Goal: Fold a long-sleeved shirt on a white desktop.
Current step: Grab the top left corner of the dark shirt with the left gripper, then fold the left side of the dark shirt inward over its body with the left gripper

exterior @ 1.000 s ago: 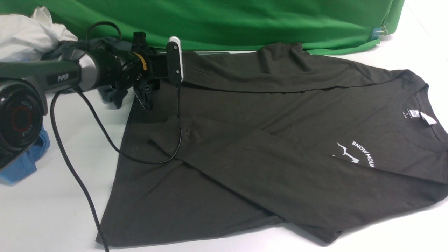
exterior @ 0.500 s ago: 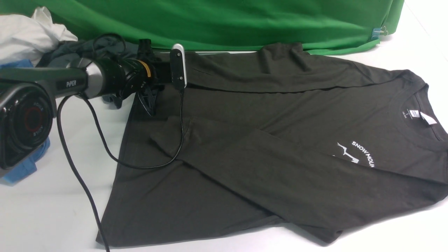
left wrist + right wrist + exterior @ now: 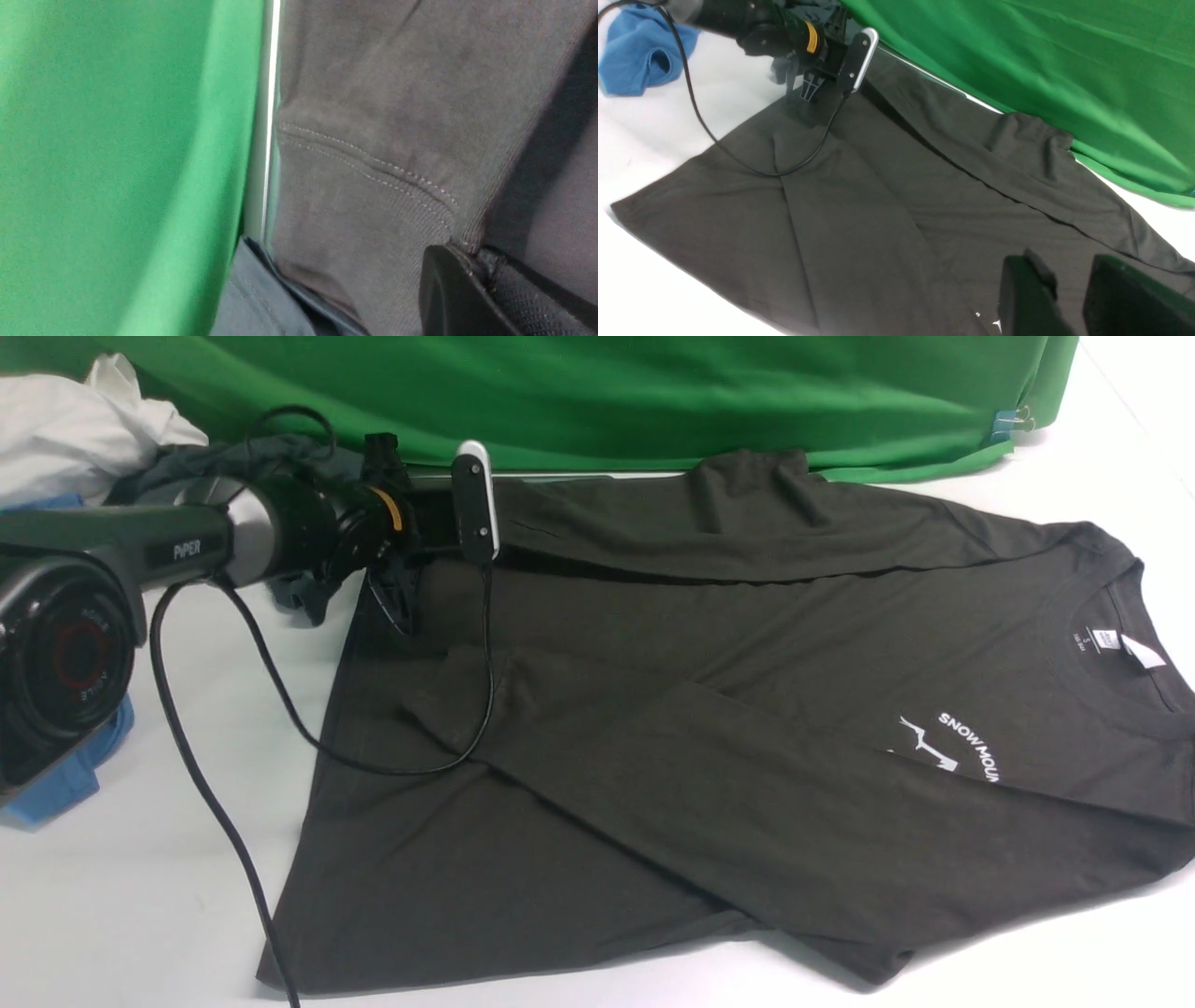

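The long-sleeved shirt (image 3: 747, 709), dark brown-black with a white mountain print, lies spread on the white desktop (image 3: 140, 896), both sleeves folded across its body. My left gripper (image 3: 392, 607) points down at the shirt's far left corner. In the left wrist view that gripper (image 3: 476, 266) is shut on the ribbed cuff (image 3: 373, 210) of the far sleeve, with fabric pinched between the black fingers (image 3: 448, 289). My right gripper (image 3: 1073, 289) hovers over the shirt (image 3: 878, 210) near the print. It is open and holds nothing. It is out of the front view.
A green cloth (image 3: 653, 392) hangs along the back edge, with a grey metal strip (image 3: 264, 140) at its foot. A white bundle (image 3: 75, 420), a dark grey garment (image 3: 243, 457) and a blue garment (image 3: 65, 775) lie at the left. The left arm's cable (image 3: 280, 709) trails over the shirt.
My left gripper has shut on the far sleeve's cuff, and the arm has edged slightly to the right. The shirt lies as before.
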You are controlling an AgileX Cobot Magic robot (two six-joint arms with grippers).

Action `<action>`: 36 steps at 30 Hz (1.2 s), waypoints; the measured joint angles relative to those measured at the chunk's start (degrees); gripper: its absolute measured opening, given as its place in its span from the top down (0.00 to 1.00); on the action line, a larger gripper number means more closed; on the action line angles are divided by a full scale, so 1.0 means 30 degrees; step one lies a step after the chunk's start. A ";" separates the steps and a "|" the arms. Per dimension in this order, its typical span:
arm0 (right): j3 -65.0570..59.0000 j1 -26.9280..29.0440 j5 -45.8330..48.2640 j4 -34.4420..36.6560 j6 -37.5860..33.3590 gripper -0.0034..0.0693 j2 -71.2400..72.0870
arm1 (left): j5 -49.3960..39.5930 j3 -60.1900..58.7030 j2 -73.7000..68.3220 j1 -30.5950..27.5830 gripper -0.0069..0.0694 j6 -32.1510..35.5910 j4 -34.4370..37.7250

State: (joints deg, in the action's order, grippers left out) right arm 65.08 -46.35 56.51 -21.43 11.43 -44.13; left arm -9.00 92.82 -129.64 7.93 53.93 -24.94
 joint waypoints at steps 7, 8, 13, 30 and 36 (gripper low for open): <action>0.0000 0.0000 0.0271 0.0083 0.0000 0.70 0.0000 | -0.1917 0.0036 0.1059 0.0330 0.88 0.0009 0.0665; 0.0000 0.0000 0.0495 0.0083 0.0000 0.70 0.0000 | -0.2422 0.0036 0.1128 0.0347 0.88 0.0083 0.0689; 0.0000 0.0000 0.1022 0.0126 0.0000 0.70 0.0000 | -0.3783 0.0036 0.1515 0.0558 0.88 0.0090 0.1071; -0.0919 0.0000 0.1181 0.0165 0.0000 0.69 -0.0016 | -0.8030 0.0036 0.2913 0.1508 0.88 -0.0078 0.1628; -0.0919 0.0000 0.1181 0.0165 0.0000 0.69 -0.0016 | -0.8561 0.0036 0.3188 0.1508 0.88 -0.0121 0.1864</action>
State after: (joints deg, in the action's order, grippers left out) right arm 62.33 -46.35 60.05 -20.93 11.43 -44.18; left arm -34.69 92.93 -120.08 12.45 53.56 -19.34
